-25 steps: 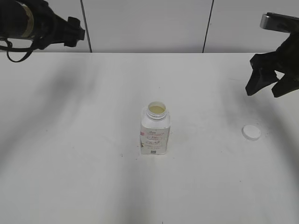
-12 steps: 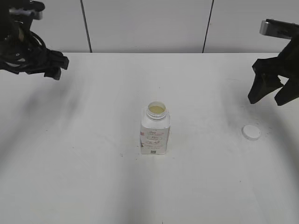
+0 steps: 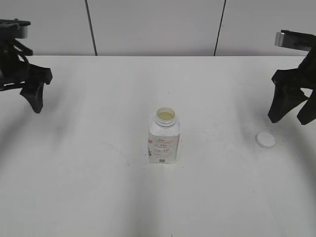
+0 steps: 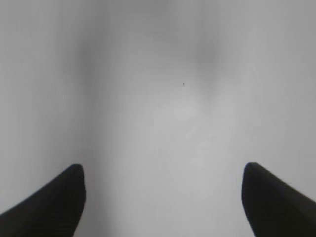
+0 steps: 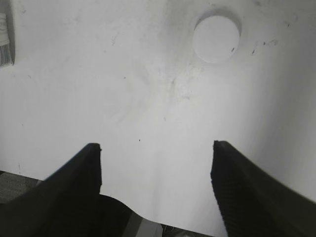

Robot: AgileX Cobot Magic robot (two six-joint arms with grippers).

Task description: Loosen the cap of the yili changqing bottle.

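Yili changqing bottle (image 3: 164, 137) stands upright near the middle of the white worktop (image 3: 98, 187): squarish white plastic body, rounded shoulders, wide round neck open at top, pale yellowish contents visible inside, faint red and dark label print on the front. Cap (image 3: 265, 140) is off, lying flat on the worktop well to the right of the bottle; small round white disc, smooth matte top in the right wrist view (image 5: 216, 38). Worktop is matte with dark scuffs and specks around the cap. Left claw (image 3: 30, 96) hangs at the far left, black fingers spread wide, empty. Right claw (image 3: 292, 114) hangs just above and right of the cap, fingers wide apart, holding nothing.
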